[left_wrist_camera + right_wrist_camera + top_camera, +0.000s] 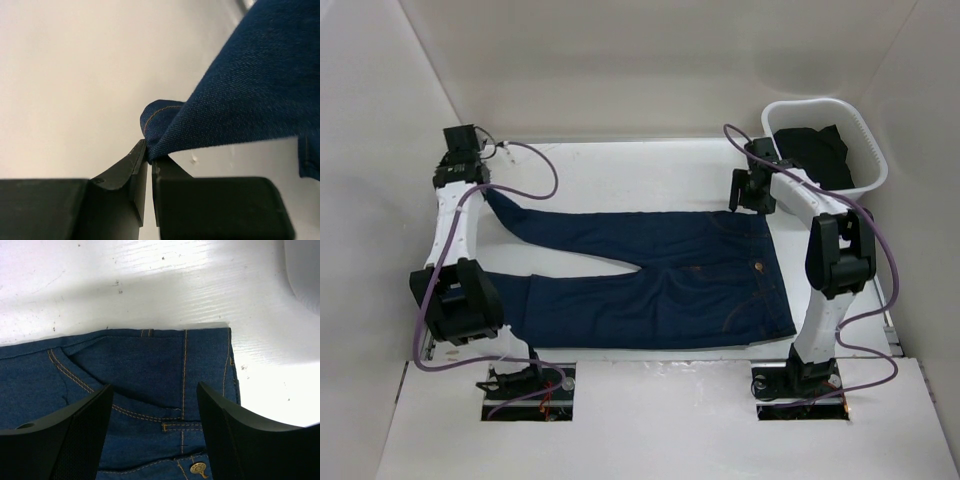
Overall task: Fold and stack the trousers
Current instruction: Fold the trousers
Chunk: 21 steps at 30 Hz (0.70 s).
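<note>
Trousers: the dark blue trousers (660, 275) lie spread flat across the white table (620, 170), waist toward the right and both legs running to the left.
Near leg: flat on the table, its end hidden under the left arm's elbow.
Far leg: angles toward the far-left corner, where its end rises off the surface.
Left gripper: the left gripper (149, 159) is clamped on the hem (157, 117) of the far leg. Its fingers are pressed together on a fold of denim, and the cloth slopes down and away from them.
Right gripper: the right gripper (154, 390) hangs over the far corner of the waist with its jaws well apart. The wrist view does not settle whether the fingers touch the cloth.
Waist detail: below the right gripper show the waistband (160, 332), tan pocket stitching and a brass button (198, 469).
Basket: a white basket (875, 150) stands at the far-right corner of the table, just beyond the waist, with a dark garment (817, 152) inside it.
</note>
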Available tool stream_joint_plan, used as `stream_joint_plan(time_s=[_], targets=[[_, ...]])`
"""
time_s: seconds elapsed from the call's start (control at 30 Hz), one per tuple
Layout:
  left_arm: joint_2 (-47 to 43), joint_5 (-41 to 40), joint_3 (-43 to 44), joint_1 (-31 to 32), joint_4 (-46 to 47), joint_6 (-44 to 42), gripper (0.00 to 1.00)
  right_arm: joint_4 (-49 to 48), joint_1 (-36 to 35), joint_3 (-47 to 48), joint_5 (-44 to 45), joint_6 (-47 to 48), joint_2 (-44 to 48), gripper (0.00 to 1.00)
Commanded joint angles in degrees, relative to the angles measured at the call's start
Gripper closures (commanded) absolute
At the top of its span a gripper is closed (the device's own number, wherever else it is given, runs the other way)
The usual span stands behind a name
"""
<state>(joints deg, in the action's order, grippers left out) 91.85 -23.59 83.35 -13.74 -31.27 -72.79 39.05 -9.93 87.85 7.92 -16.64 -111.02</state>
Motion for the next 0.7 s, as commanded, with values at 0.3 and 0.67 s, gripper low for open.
stream_joint_plan(time_s=[0.3,0.67], targets=[[-7.03,-8.57,-2.47,6.22,3.58,-11.31,0.99,-1.17,-0.13,-4.44,-1.50,1.35,6.17,0.29],[-16.53,-8.75,-9.26,3.05,-19.00,-11.49,0.98,5.42,-0.92,-1.81,1.22,3.73,8.89,0.30]])
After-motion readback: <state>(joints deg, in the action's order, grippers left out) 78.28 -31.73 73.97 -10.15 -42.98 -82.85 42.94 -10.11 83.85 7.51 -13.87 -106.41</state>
